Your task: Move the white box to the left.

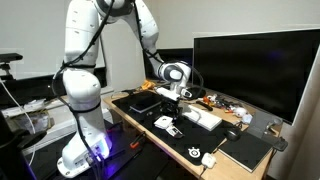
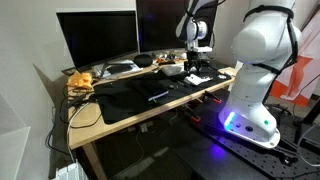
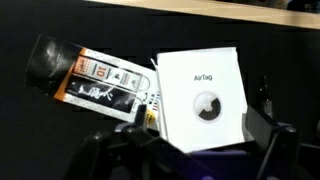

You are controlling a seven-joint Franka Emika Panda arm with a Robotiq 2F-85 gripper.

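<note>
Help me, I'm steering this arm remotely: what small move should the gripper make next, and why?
Probably ease straight down a little. In the wrist view the white box sits between the fingers of the open gripper, which seem not to touch it yet. A dark packet lies close beside it, so stay centred.

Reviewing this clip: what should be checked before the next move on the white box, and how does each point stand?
1. White box seen in the wrist view: ok.
2. Gripper open: ok.
3. Box lies between the fingers: ok.
4. Fingers touching the box: cannot tell.
5. Black-and-orange packet well apart from the box: not ok, its end crowds the box's edge.
</note>
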